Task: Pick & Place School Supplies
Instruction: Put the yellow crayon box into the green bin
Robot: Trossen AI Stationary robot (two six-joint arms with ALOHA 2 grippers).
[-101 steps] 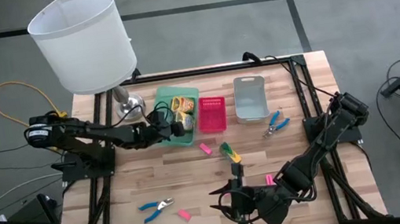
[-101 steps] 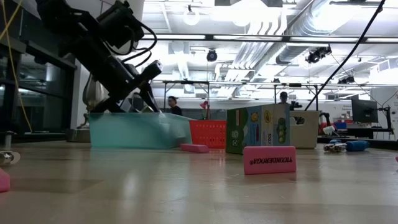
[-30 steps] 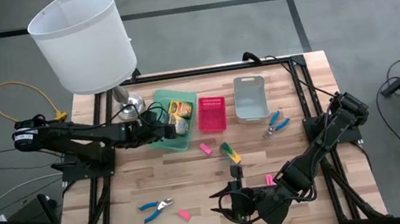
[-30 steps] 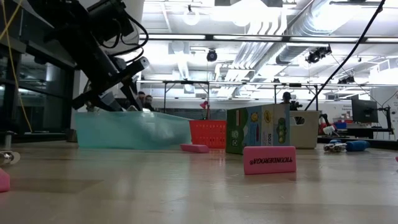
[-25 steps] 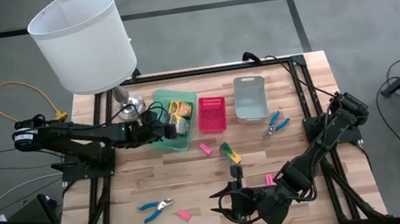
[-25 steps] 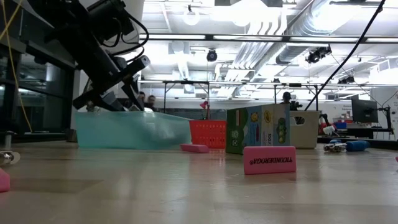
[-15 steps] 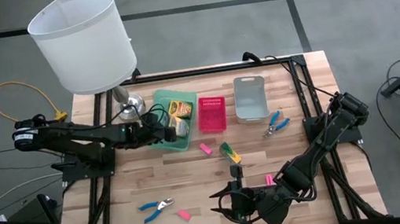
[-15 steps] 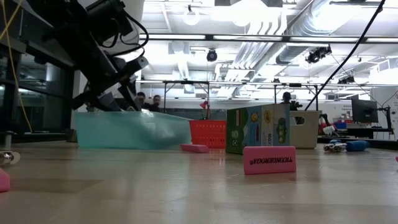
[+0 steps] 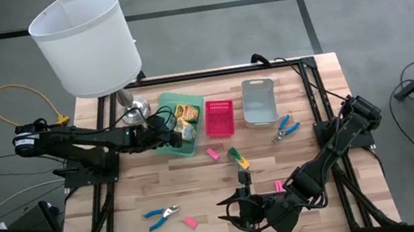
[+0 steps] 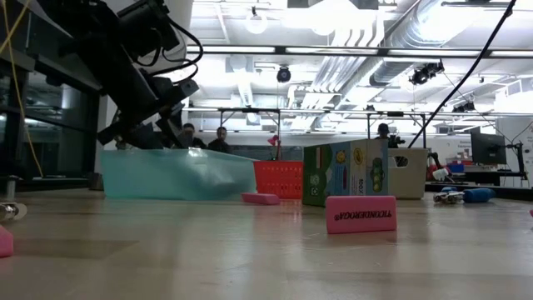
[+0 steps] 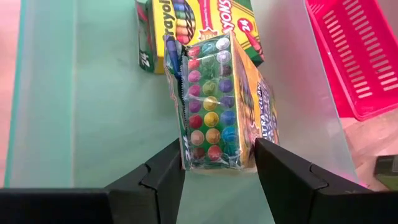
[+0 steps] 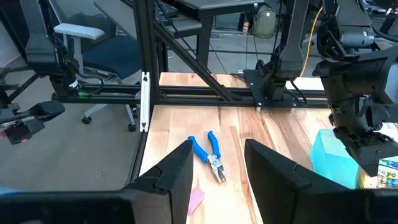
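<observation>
High view: my left gripper (image 9: 161,128), fingers apart, hangs over the green tray (image 9: 170,147) at far left, two crayon boxes (image 11: 214,106) inside. Third box (image 9: 238,158), erasers (image 9: 213,154), pliers (image 9: 162,215) remain mid-table.

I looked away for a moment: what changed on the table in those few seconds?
The left end effector pulled back toward its own side over the green tray, whose near end swung along. Right end effector, pink erasers and blue pliers stayed put.
</observation>
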